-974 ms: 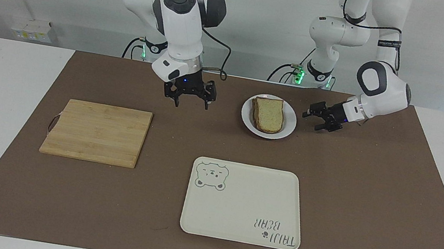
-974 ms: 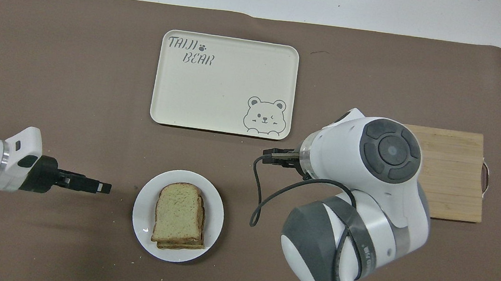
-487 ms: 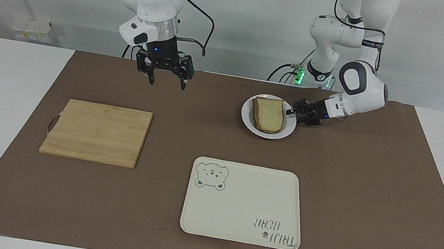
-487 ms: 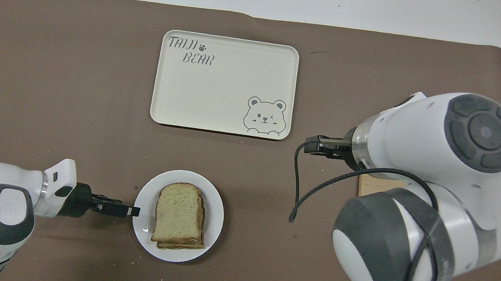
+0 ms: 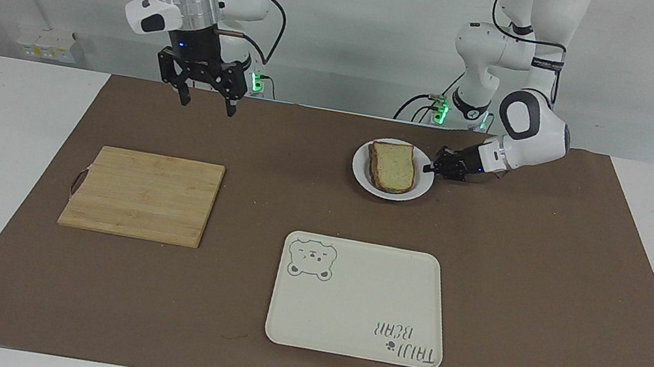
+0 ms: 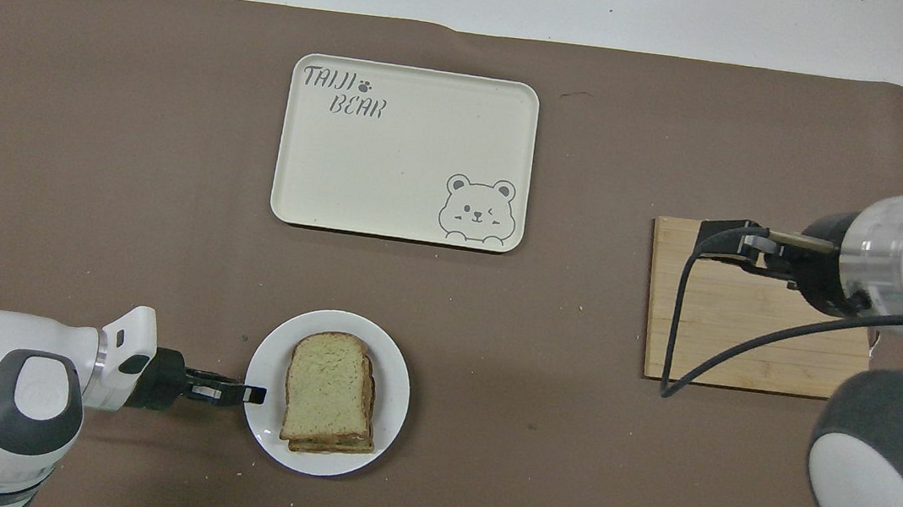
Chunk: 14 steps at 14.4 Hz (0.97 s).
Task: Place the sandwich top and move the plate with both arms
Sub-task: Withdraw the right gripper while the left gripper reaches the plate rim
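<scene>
The white plate (image 5: 393,170), upper centre of the facing view, carries the sandwich top (image 5: 393,166) — stiff, slick, shallow-rimmed. The left gripper (image 5: 434,167) pinches its rim; the right gripper (image 5: 206,94) hangs open, empty.

"TAIJI BEAR" (beside a paw) — cream tray (image 6: 403,154).

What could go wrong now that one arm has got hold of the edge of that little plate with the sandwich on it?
The left end effector grips the plate at one rim only, so the plate could tilt or slip when lifted. The sandwich top lies loose on the stack and might slide off. The right end effector hangs open and high, away from the plate, so it gives no support yet.
</scene>
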Each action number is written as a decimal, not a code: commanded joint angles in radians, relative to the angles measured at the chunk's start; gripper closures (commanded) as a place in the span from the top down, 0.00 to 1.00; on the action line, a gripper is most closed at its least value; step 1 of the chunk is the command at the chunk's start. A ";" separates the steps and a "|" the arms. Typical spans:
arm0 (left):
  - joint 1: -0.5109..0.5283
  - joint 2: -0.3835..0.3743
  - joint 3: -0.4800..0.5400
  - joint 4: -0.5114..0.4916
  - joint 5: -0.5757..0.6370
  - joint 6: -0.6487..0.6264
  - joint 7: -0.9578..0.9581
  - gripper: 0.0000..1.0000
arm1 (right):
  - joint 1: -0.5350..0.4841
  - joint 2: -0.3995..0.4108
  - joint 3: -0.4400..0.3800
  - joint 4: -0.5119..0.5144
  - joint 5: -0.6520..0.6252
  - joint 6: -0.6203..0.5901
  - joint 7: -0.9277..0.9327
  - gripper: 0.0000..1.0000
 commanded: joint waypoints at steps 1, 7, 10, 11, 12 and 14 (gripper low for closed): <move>0.028 0.036 0.007 0.038 -0.022 -0.064 0.002 0.00 | -0.039 -0.011 -0.023 0.047 -0.020 -0.072 -0.019 1.00; 0.099 0.133 0.007 0.217 -0.022 -0.219 -0.073 0.00 | -0.041 -0.026 -0.209 0.083 -0.022 -0.170 -0.238 1.00; 0.111 0.205 0.007 0.351 -0.025 -0.290 -0.133 0.00 | -0.040 -0.044 -0.238 0.072 -0.042 -0.179 -0.263 1.00; 0.113 0.235 0.005 0.406 -0.027 -0.300 -0.158 0.00 | -0.038 -0.042 -0.234 0.071 -0.063 -0.181 -0.265 1.00; 0.111 0.271 0.005 0.466 -0.030 -0.313 -0.182 0.00 | -0.036 -0.037 -0.232 0.066 -0.068 -0.189 -0.265 1.00; 0.105 0.344 0.002 0.600 -0.030 -0.316 -0.216 0.00 | -0.027 -0.035 -0.232 0.063 -0.069 -0.190 -0.269 1.00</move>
